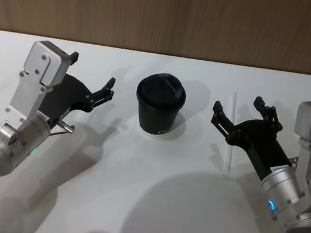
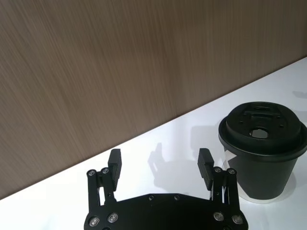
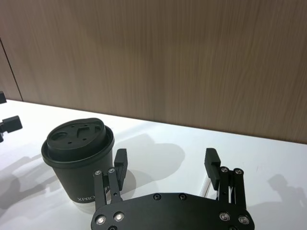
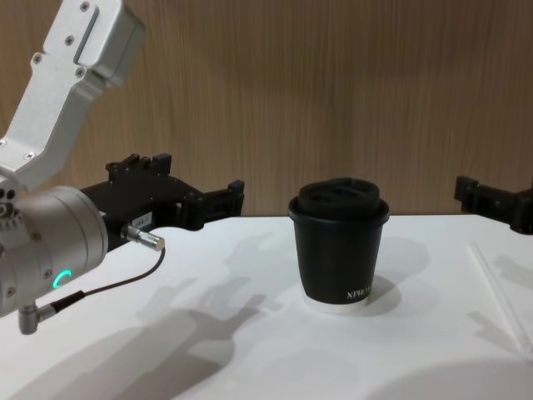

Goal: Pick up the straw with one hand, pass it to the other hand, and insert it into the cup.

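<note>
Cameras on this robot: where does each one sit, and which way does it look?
Head: up high, looking down on the cup, straw, left gripper, right gripper.
Chest: low, looking across the table; left gripper close.
Left wrist: behind the left gripper, facing cup and wall.
Right wrist: behind the right gripper, facing the cup.
All four share the cup.

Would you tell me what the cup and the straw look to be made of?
The cup looks like matte black paper with a white base rim, under a moulded plastic lid. The straw seems thin white plastic, though paper is possible.
</note>
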